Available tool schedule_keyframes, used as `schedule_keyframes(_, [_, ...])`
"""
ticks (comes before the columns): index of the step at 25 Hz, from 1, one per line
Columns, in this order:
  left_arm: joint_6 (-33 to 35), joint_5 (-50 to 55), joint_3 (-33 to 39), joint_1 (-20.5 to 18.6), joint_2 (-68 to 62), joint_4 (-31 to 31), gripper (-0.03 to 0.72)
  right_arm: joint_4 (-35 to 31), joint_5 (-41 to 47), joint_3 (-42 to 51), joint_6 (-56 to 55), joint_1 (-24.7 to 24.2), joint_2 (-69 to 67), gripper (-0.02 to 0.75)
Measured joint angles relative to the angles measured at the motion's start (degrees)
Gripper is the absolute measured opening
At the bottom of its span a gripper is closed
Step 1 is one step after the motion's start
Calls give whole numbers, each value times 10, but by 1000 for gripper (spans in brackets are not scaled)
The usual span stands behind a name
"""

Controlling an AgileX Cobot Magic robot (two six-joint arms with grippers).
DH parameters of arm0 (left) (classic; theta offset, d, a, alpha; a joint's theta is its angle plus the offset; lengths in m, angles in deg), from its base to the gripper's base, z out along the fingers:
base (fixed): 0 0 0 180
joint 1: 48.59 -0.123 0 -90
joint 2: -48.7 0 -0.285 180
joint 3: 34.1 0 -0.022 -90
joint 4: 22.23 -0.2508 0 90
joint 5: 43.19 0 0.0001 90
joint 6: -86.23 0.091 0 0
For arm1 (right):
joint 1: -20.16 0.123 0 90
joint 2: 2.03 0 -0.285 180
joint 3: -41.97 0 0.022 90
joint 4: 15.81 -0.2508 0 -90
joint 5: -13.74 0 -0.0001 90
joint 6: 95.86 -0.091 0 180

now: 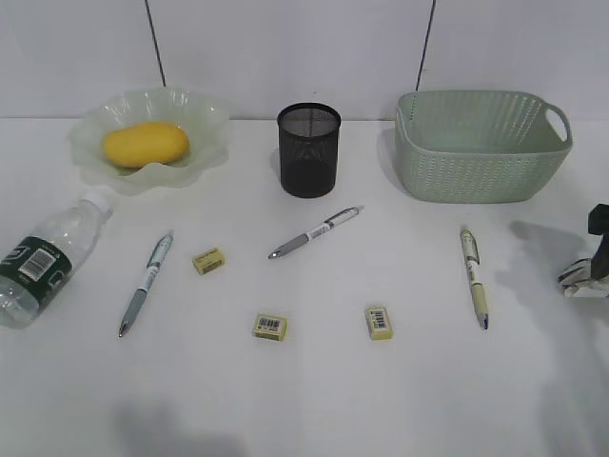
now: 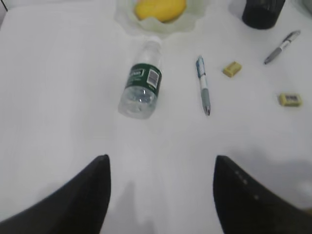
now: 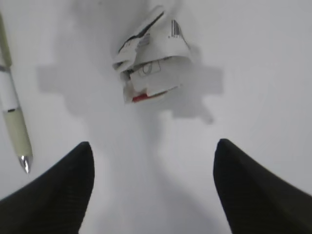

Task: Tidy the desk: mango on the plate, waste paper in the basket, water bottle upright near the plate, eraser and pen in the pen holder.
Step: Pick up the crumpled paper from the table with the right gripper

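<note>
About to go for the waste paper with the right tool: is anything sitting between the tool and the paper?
Nothing visible. In the right wrist view the waste paper lies on bare desk ahead of the open right tool. The nearest thing, a pen, lies off to one side, clear of the path.

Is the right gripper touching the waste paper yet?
Apart. The right wrist view shows bare desk between the open right gripper and the waste paper.

Clear plastic water bottle (image 1: 43,259) cut by exterior view's left edge, crumpled white waste paper (image 1: 582,279) clipped at right edge, eraser labels unreadable.
</note>
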Motion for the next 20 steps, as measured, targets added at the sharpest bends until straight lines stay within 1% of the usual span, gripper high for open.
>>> schedule_keyframes(8, [-1,-34,6,-1,0,-3,501,4,-17,-46,-11,0,-92,595])
schedule_keyframes(12, [-1,-59,25,-1,0,-3,501,6,-18,-72,-15,0,-126,595])
schedule_keyframes(17, [-1,-61,25,-1,0,-3,498,22,-17,-78,-41,0,-152,595])
schedule_keyframes(20, [-1,-62,25,-1,0,-3,498,49,-21,-78,-71,0,-165,594])
